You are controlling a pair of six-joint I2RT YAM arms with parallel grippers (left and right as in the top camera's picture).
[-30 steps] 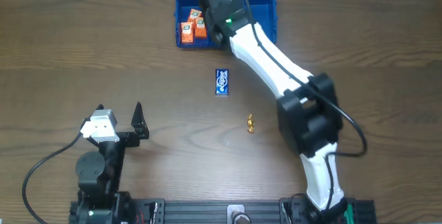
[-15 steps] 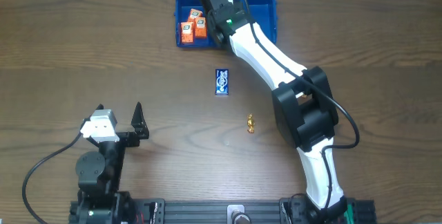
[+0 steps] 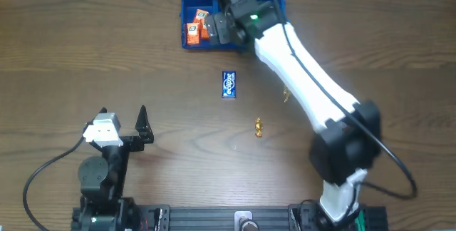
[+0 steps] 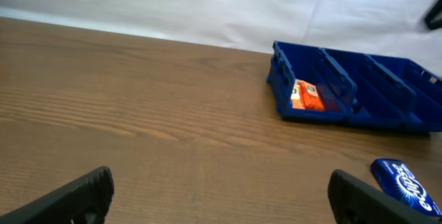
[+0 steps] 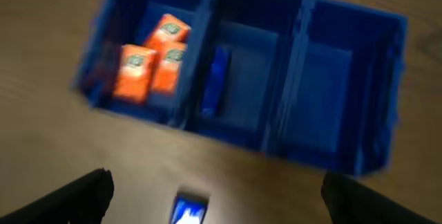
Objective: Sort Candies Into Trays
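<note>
Raised at the left of the table point(image 3: 64, 53), the left gripper point(image 3: 122, 115) has its fingers spread apart. Further right, the blue tray point(image 3: 184, 10) at the far side holds three orange candy boxes point(image 5: 148, 61) in its left compartment and a blue bar point(image 5: 219, 82) on edge in the middle one. A blue wrapped candy point(image 3: 229, 85) lies on the wood near the tray, then a gold candy point(image 3: 258, 127) and a second gold candy point(image 3: 286, 95). The right gripper point(image 5: 215, 181) hangs near the tray's front wall, fingers wide apart.
</note>
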